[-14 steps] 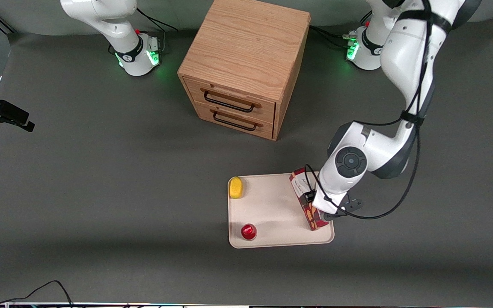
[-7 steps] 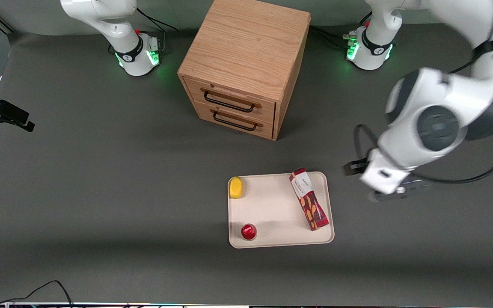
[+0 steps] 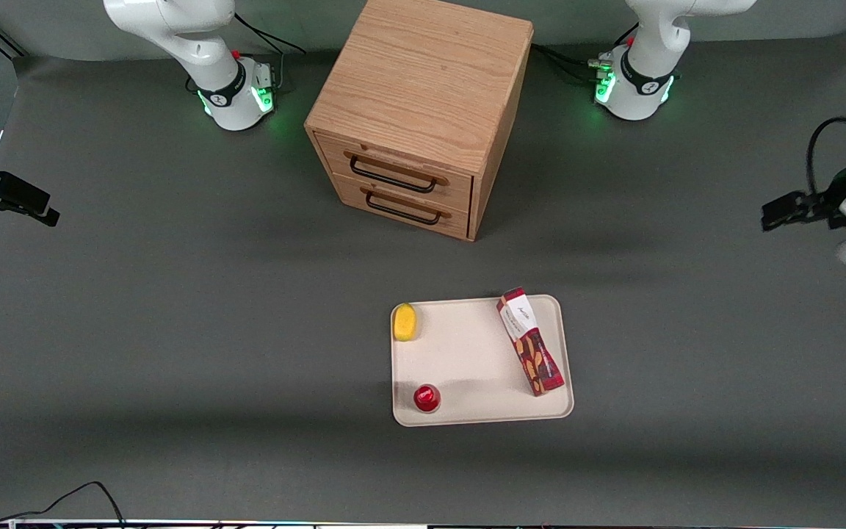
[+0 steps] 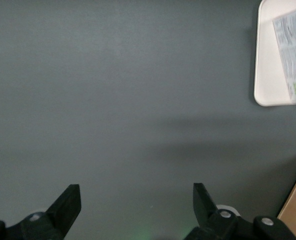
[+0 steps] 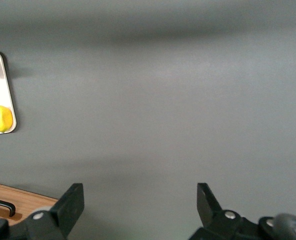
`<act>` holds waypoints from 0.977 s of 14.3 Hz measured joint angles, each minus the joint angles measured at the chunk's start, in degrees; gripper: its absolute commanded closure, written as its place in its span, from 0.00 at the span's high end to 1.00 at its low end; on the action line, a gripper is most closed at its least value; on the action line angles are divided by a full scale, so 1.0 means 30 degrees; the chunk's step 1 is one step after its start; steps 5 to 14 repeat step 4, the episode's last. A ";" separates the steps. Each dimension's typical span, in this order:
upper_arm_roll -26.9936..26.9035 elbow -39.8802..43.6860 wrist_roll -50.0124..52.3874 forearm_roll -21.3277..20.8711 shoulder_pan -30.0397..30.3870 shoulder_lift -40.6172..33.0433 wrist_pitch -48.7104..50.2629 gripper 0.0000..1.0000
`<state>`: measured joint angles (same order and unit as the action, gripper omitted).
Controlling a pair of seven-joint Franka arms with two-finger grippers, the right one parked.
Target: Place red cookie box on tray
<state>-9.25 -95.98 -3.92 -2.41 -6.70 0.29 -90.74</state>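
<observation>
Front view, red cookie box (image 3: 530, 342): long narrow dark-red carton, tan cookie pictures on the half nearer the camera, white label panel on the half nearer the cabinet, plaid edging at the ends; it lies flat and slightly askew on the tray (image 3: 467, 360), along the tray's edge toward the working arm's end of the table (image 3: 173, 308).

Tray: flat, cream-white, matte, rectangular with rounded corners and a low rim; much wider than the box.

Gripper (image 4: 137, 200): raised over bare table at the working arm's end, well apart from the tray and the box; in the left wrist view its two black fingers (image 4: 68, 205) stand wide apart with nothing between them.

Box relative to the fingers: well away from the fingertips, past a stretch of bare table; only its white printed end and a strip of red (image 4: 292, 55) show on a corner of the tray.

Change from half a second ago: the arm has swung farther from the tray, toward the table's end; one second ago the gripper was at the box on the tray. The box itself has not shifted since release.

Other items on the tray: a small yellow oval object (image 3: 405, 322) at the corner nearer the cabinet, and a small round red object (image 3: 427, 397) at the corner nearer the camera.

Wooden drawer cabinet (image 3: 423, 110): light oak grain, boxy, two drawers with dark bar handles.

Table surface: dark grey, smooth, matte.
</observation>
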 measured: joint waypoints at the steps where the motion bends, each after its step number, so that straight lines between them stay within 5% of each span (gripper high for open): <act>1: -0.0211 -0.0129 -0.0318 -0.0063 -0.0005 -0.0355 0.0087 1.00; 14: -0.0696 -0.0157 -0.0657 -0.0108 -0.0006 -0.0616 0.0120 1.00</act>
